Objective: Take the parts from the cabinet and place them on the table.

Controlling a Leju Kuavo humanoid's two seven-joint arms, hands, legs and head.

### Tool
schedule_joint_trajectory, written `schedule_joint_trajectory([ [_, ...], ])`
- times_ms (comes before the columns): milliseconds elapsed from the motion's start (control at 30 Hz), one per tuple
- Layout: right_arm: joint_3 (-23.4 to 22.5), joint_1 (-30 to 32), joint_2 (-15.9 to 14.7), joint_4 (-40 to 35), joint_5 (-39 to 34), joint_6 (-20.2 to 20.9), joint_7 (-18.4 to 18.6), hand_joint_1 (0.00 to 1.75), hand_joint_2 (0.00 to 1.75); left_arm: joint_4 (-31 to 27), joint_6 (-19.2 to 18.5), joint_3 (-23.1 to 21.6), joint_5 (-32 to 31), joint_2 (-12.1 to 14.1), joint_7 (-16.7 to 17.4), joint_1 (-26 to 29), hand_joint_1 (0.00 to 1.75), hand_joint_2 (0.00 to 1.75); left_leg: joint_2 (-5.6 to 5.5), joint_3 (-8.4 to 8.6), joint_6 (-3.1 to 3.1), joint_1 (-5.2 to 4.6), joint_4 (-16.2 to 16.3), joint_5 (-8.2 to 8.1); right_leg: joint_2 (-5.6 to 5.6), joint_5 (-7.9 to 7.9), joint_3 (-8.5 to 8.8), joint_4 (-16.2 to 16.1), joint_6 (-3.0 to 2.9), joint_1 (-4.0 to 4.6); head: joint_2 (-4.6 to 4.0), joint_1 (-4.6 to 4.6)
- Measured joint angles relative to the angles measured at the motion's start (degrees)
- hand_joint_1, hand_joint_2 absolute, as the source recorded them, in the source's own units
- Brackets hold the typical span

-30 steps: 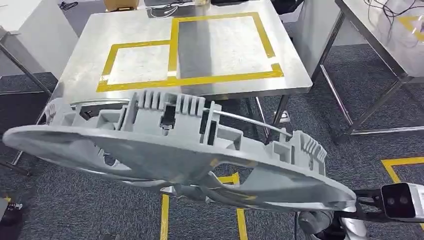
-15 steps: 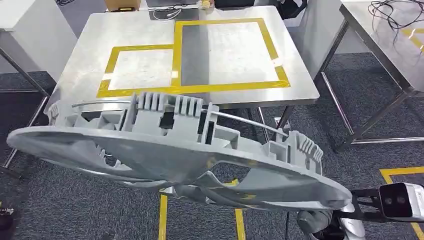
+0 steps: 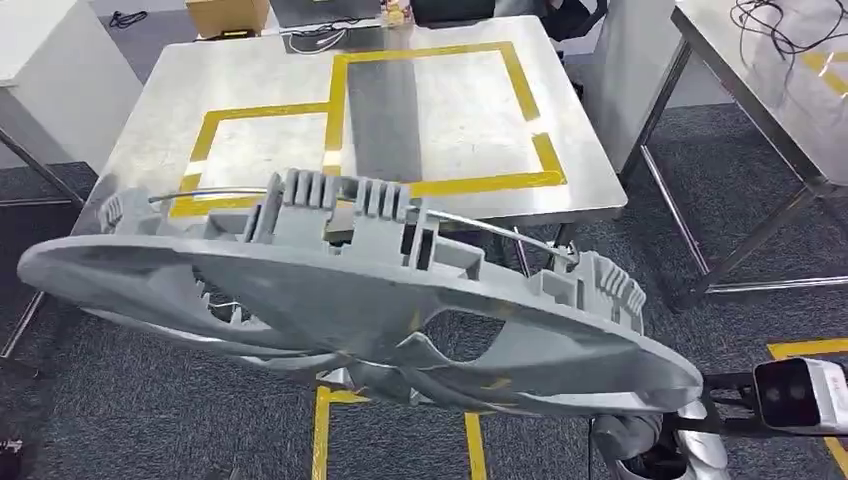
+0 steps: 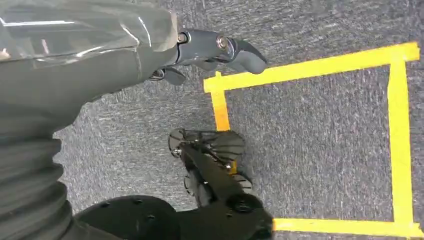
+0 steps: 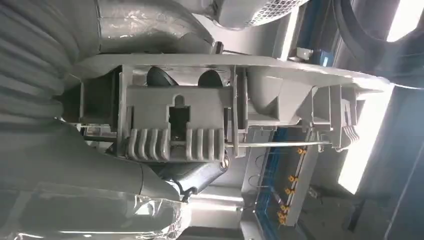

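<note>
A large grey plastic part [image 3: 350, 290], ring-shaped with ribbed clips and a thin metal rod along its far side, hangs in the air in front of me, short of the steel table [image 3: 150, 140]. My right hand [image 5: 195, 177] grips it from underneath, the thumb on one face and the dark fingers on the other, beside the ribbed clip block [image 5: 172, 122]. In the head view the part hides that hand. My left hand [image 4: 220, 47] hangs by my side above the carpet, its fingers apart and holding nothing.
The table carries two yellow tape rectangles [image 3: 440, 120], a cardboard box [image 3: 225, 15] and cables at its far edge. A second steel table [image 3: 770, 70] stands to the right and a white surface [image 3: 35, 50] to the left. Yellow tape [image 3: 320, 430] marks the grey carpet.
The whole picture has shifted slightly, so the camera moved and the table edge now lies closer behind the part. The part stays held in my right hand at the same tilt.
</note>
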Motion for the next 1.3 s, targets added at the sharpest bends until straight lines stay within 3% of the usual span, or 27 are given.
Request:
schedule_joint_trajectory([
  [67,0.0,-0.04,0.0,0.02,0.0,-0.05,-0.22,1.71,1.75,0.0,0.0,0.0,-0.17,0.02,0.0,-0.01,0.0,1.75,0.0,3.06,0.7,-0.05,-9.31,7.04,0.14,-0.83,1.38,-0.05,0.11,0.22,0.0,0.02],
  [100,0.0,-0.1,0.0,0.02,0.39,-0.07,-0.56,1.71,1.75,0.0,0.0,0.02,-0.2,0.09,0.0,-0.01,0.0,1.75,-0.03,5.21,1.45,-0.29,-14.95,10.38,0.14,-1.22,1.92,-0.15,0.18,0.28,0.0,0.02],
  [133,-0.02,-0.17,0.0,0.02,0.96,-0.07,-0.92,1.71,1.75,0.09,0.0,0.09,-0.33,0.39,0.02,-0.01,0.0,1.75,0.01,6.27,2.17,-0.6,-16.8,10.29,0.14,-1.48,1.88,-0.24,0.31,0.17,0.0,0.26],
  [267,-0.02,-0.18,0.0,0.0,3.85,-0.07,-2.62,1.71,1.75,0.2,0.07,0.22,-0.66,0.5,0.02,-0.37,0.0,1.75,0.05,6.53,3.29,-1.24,-18.44,9.25,-0.21,-1.8,2.12,-1.05,1.53,0.43,0.0,-0.15],
  [300,-0.04,-0.07,-0.02,-0.11,4.26,-0.09,-2.93,1.71,1.75,0.2,0.07,0.24,-0.7,0.5,0.04,-0.25,0.0,1.75,-0.21,8.37,3.29,-0.2,-20.35,9.84,-0.44,-2.25,2.26,-0.69,1.63,0.54,0.0,-0.15],
  [333,-0.02,-0.19,-0.05,-0.09,4.48,-0.09,-3.02,1.71,1.75,0.2,0.04,0.24,-0.7,0.37,0.0,-0.27,0.0,1.75,-0.42,9.24,3.51,-0.46,-20.98,9.78,-0.5,-2.96,1.8,1.09,1.52,0.72,0.0,0.2],
  [367,-0.04,-0.33,-0.05,-0.06,4.48,-0.09,-3.23,1.71,1.75,0.2,0.04,0.24,-0.74,0.31,0.0,-0.46,0.0,1.75,-0.48,9.58,3.62,-0.46,-21.05,9.81,-0.47,-4.27,-0.23,4.88,1.25,0.67,0.0,0.15],
  [433,-0.07,-0.21,-0.07,-0.06,4.48,-0.09,-3.5,1.71,1.75,0.2,0.04,0.24,-0.74,0.17,0.0,-0.59,0.0,1.75,-0.84,9.8,3.88,-0.52,-21.02,9.29,-0.47,-7.42,-6.87,15.22,1.16,0.55,0.0,0.33],
  [467,-0.07,-0.09,-0.09,-0.04,4.57,-0.09,-3.5,1.71,1.75,0.2,0.04,0.24,-0.74,0.13,0.0,-0.55,0.0,1.75,-1.01,9.96,3.85,-0.52,-20.96,8.99,-0.47,-7.74,-9.28,18.25,1.47,0.52,0.0,0.28],
  [500,-0.07,-0.01,-0.18,0.0,4.61,-0.09,-3.48,1.71,1.75,0.22,0.04,0.24,-0.76,0.13,0.02,-0.49,0.0,1.75,-1.16,10.31,3.76,-0.52,-20.94,8.67,-0.48,-6.73,-10.23,18.17,2.05,0.4,0.0,0.31],
  [533,-0.07,-0.02,-0.24,0.02,4.61,-0.09,-3.47,1.71,1.75,0.22,0.02,0.24,-0.76,0.09,0.0,-0.46,0.0,1.75,-1.33,10.89,3.6,-0.51,-20.93,8.24,-0.5,-4.52,-9.55,15.33,2.79,0.24,0.0,0.31],
  [600,-0.04,-0.07,-0.29,0.0,4.55,-0.09,-3.47,1.71,1.75,0.24,0.02,0.24,-0.76,-0.02,0.0,-0.48,0.0,1.75,-1.56,12.3,3.07,-0.48,-20.67,7.09,-0.52,1.62,-5.17,4.42,3.98,-0.1,0.0,0.35],
  [633,-0.04,-0.14,-0.29,0.04,4.48,-0.09,-3.45,1.71,1.75,0.24,0.02,0.24,-0.79,-0.04,0.02,-0.49,0.0,1.75,-1.65,12.36,2.71,-0.55,-20.31,6.39,-0.53,3.62,-3.6,-0.08,4.03,-0.23,0.0,0.39],
  [700,-0.02,-0.12,-0.33,0.09,4.31,-0.09,-3.41,1.71,1.75,0.28,0.02,0.31,-0.85,0.0,0.0,-0.57,0.0,1.75,-1.69,11.96,2.04,-0.95,-19.42,5.08,-0.37,3.15,-2.96,-0.33,2.02,0.08,0.0,0.2],
  [767,-0.02,-0.18,-0.44,0.09,4.28,-0.18,-3.3,1.71,1.75,0.31,0.02,0.35,-1.0,-0.04,0.0,-0.57,0.0,1.75,-1.69,12.14,1.55,-0.7,-19.57,4.76,-0.33,2.79,-2.95,-0.31,1.36,0.42,0.0,0.22],
  [800,-0.02,-0.22,-0.44,0.09,4.17,-0.22,-3.3,1.71,1.75,0.28,0.0,0.37,-1.05,0.0,-0.02,-0.61,0.0,1.75,-1.64,12.22,1.31,-0.55,-19.34,4.22,-0.31,2.75,-2.59,-0.48,0.95,-0.39,0.0,0.24],
  [833,-0.02,-0.3,-0.42,0.09,4.13,-0.22,-3.28,1.71,1.75,0.28,-0.04,0.44,-1.27,-0.04,-0.02,-0.6,0.0,1.75,-1.04,11.78,0.87,-0.47,-17.74,3.49,-0.26,2.48,-2.3,-0.51,0.58,-0.27,0.0,0.05],
  [867,-0.02,-0.34,-0.39,0.09,4.07,-0.24,-3.26,1.71,1.75,0.28,-0.04,0.59,-1.27,-0.02,-0.04,-0.7,0.0,1.75,-0.57,9.83,0.38,-0.29,-14.15,1.93,-0.32,2.21,-1.99,-0.5,0.19,-0.26,0.0,-0.24],
  [933,-0.02,-0.34,-0.4,0.09,4.02,-0.24,-3.26,1.71,1.75,0.31,-0.04,0.79,-1.27,0.02,-0.04,-0.65,0.0,1.75,-0.31,4.09,-0.28,0.04,-4.58,-1.76,-0.37,1.65,-1.58,-0.49,-0.08,-0.16,0.0,-0.18],
  [967,-0.02,-0.3,-0.4,0.11,4.02,-0.24,-3.21,1.71,1.75,0.31,-0.04,0.79,-1.27,0.0,-0.04,-0.56,0.0,1.75,-0.22,1.41,-0.43,0.16,-0.74,-2.38,-0.36,1.35,-1.28,-0.49,-0.14,-0.12,0.0,-0.17],
  [1000,0.0,-0.27,-0.39,0.15,4.02,-0.24,-3.19,1.71,1.75,0.33,-0.04,0.79,-1.27,-0.02,-0.04,-0.53,0.0,1.75,-0.09,0.1,-0.43,0.17,0.14,-1.39,-0.34,0.96,-0.81,-0.48,-0.02,-0.11,0.0,-0.17],
  [1033,0.0,-0.24,-0.4,0.2,4.02,-0.24,-3.17,1.71,1.75,0.33,-0.04,0.81,-1.27,-0.02,-0.04,-0.54,0.0,1.75,-0.03,0.37,-0.29,0.17,-2.01,1.12,-0.32,0.54,-0.2,-0.48,0.03,-0.1,0.0,-0.17],
  [1067,0.0,-0.25,-0.39,0.2,4.0,-0.26,-3.17,1.71,1.75,0.33,-0.04,0.85,-1.27,0.0,-0.04,-0.54,0.0,1.75,-0.03,1.87,-0.09,0.16,-6.31,4.46,-0.3,0.11,0.51,-0.49,0.12,-0.06,0.0,-0.2],
  [1133,0.0,-0.37,-0.39,0.2,3.83,-0.24,-3.19,1.71,1.75,0.35,-0.11,1.01,-1.27,0.06,-0.04,-0.53,0.0,1.75,0.04,5.93,1.0,-0.06,-17.06,10.96,-0.3,-0.78,1.76,-0.63,0.35,0.01,0.0,-0.13],
  [1167,0.0,-0.47,-0.42,0.29,3.72,-0.18,-3.19,1.71,1.75,0.48,-0.15,1.07,-1.27,0.24,-0.04,-0.55,0.0,1.75,0.26,6.5,1.48,-0.53,-17.94,9.87,-0.3,-1.1,2.04,-0.61,0.72,0.44,0.0,0.02],
  [1267,0.07,-0.51,-0.48,0.33,3.48,-0.07,-3.17,1.71,1.75,0.48,-0.35,1.14,-1.31,0.26,-0.04,-0.5,0.0,1.75,0.23,6.37,2.38,-1.01,-18.22,9.35,-0.33,-1.46,1.84,-1.05,1.61,0.09,0.0,-0.11],
  [1300,0.07,-0.52,-0.5,0.29,3.45,-0.07,-3.17,1.71,1.75,0.46,-0.42,1.14,-1.33,0.26,-0.07,-0.49,0.0,1.75,0.16,7.4,2.67,-0.98,-19.13,9.49,-0.4,-1.66,2.33,-1.46,1.97,0.29,0.0,-0.19],
])
